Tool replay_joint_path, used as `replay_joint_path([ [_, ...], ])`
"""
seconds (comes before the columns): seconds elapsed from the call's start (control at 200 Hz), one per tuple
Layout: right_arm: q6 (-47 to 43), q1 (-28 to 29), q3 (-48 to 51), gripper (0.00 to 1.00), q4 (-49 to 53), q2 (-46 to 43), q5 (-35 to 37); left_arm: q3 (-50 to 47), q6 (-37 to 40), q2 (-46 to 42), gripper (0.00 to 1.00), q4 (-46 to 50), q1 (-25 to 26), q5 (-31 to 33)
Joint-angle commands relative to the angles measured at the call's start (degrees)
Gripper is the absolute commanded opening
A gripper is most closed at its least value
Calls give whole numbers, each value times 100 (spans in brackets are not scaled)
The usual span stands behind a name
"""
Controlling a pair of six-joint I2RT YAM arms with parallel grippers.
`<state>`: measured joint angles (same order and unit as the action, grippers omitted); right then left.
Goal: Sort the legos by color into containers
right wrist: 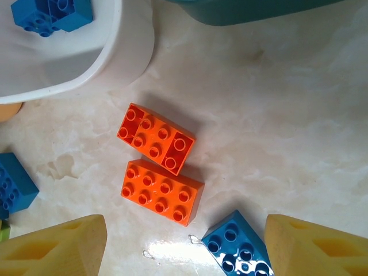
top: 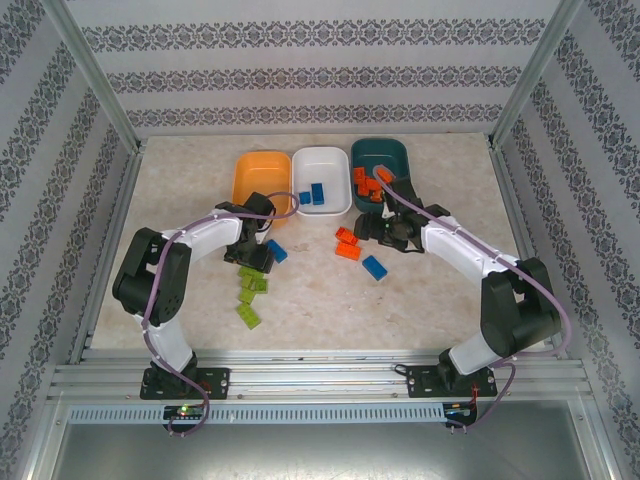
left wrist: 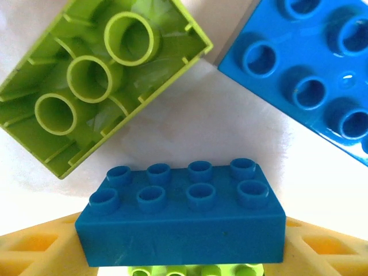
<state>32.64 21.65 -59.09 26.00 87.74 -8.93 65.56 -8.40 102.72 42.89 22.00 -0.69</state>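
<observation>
Orange tub (top: 260,172), white tub (top: 322,160), teal tub (top: 385,153): you have three. Two blue legos (top: 311,194) lie in the white one. The orange legos (top: 366,183) in the teal one are too bunched to count.

Your left arm folds inward. The left gripper (top: 256,250) presses its yellow fingers (left wrist: 34,247) against both ends of one blue brick (left wrist: 181,221), with about four lime bricks (top: 250,290) just beside it.

Your right gripper (right wrist: 184,247) hangs with jaws spread. Two orange bricks (right wrist: 158,167) lie together ahead of its fingertips, and a loose blue brick (right wrist: 236,250) sits between them.
</observation>
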Motion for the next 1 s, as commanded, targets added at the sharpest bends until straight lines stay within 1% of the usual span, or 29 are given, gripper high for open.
replay_joint_path([
  [0.0, -244, 115, -35, 73, 766, -56, 144, 25, 31, -115, 67, 286, -9, 68],
  [0.125, -474, 238, 114, 75, 1378, -58, 614, 75, 11, -571, 66, 395, -10, -24],
  [0.3, -746, 291, 349, 75, 1526, -9, 875, 142, -21, -1278, 65, 502, -8, -175],
  [0.545, -1233, 356, 215, 75, 1296, 552, 671, 623, -194, -1619, 65, 739, -9, -613],
  [0.744, -1373, 498, 0, 73, 1213, 1063, 691, 1196, -386, -1368, 65, 578, -7, -987],
  [0.864, -1401, 550, -15, 72, 1085, 1255, 655, 1701, -493, -962, 65, 379, 40, -1147],
  [0.999, -1401, 566, 9, 70, 938, 1428, 612, 2315, -621, -288, 65, -18, 128, -1262],
])
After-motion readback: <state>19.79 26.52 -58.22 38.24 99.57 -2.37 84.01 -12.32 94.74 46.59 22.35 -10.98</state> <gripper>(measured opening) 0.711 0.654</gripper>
